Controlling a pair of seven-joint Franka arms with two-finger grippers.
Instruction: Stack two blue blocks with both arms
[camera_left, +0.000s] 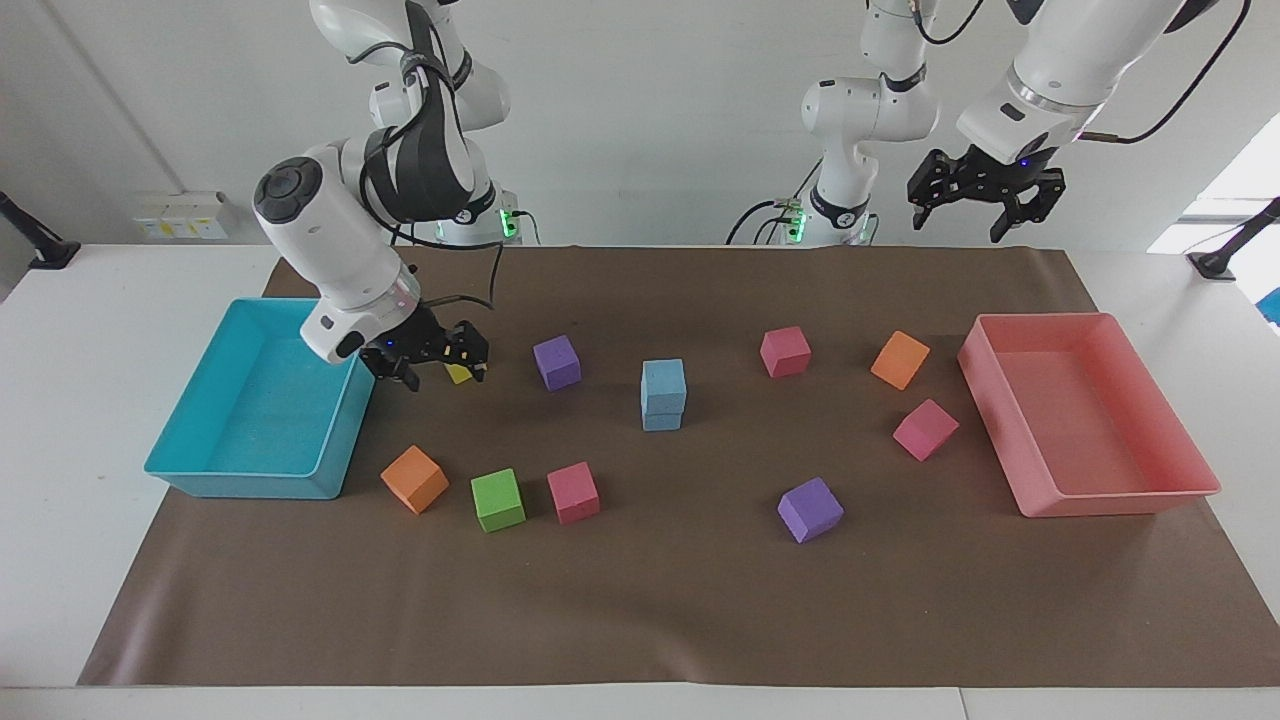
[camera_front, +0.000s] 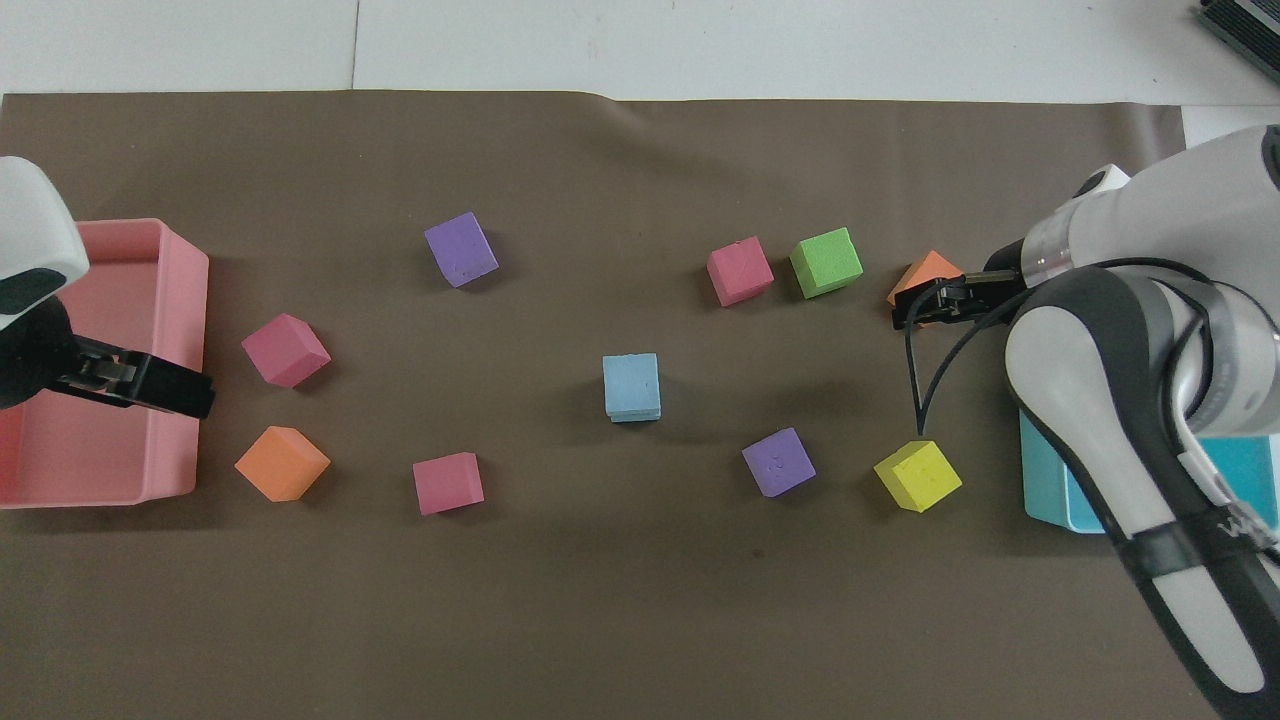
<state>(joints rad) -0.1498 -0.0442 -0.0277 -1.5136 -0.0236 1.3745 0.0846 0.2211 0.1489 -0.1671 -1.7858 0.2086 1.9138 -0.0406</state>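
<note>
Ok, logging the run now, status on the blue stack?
Blue blocks stacked mid-table. Right gripper open, empty, over the yellow cube. Left gripper open, raised near the pink tray.

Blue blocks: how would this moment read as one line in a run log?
blue blocks: stacked mid-mat | right gripper: open, empty, by cyan tray | left gripper: open, empty, raised

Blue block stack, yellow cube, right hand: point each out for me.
Blue block stack (camera_left: 663, 394), facing view, on its front face where the two blocks meet.
Yellow cube (camera_front: 918, 475), overhead view, on its top face.
Right hand (camera_left: 440, 368), facing view, midway between its fingertips.
</note>
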